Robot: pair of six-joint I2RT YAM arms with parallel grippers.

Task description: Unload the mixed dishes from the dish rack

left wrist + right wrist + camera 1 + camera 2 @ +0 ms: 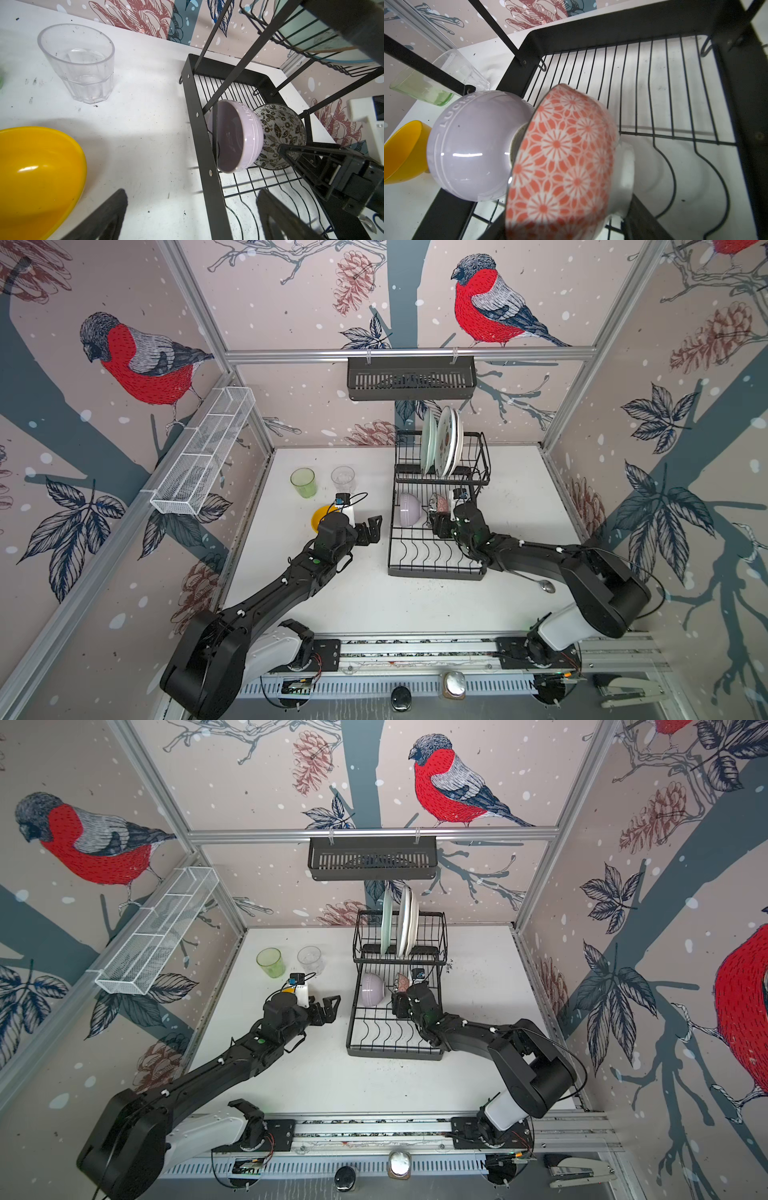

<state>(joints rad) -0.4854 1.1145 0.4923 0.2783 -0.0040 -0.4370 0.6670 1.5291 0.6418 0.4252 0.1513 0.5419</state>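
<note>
Left fingers [112,207] spread empty over open worktop [353,601] beside the left edge of the rack [391,531]; right fingers [301,151] straddle the pink bowl [560,155] inside, grip impossible to tell.

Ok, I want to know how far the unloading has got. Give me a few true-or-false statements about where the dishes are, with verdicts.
1. The yellow bowl is in the dish rack. False: it sits on the table, left of the rack.
2. Three plates stand on edge in the rack's raised tier. True.
3. The green glass and the clear glass both stand on the table. True.
4. The left gripper holds the lilac bowl. False: it is open and empty over the table beside the rack. The lilac bowl lies in the lower tier next to the pink-patterned bowl.
</note>
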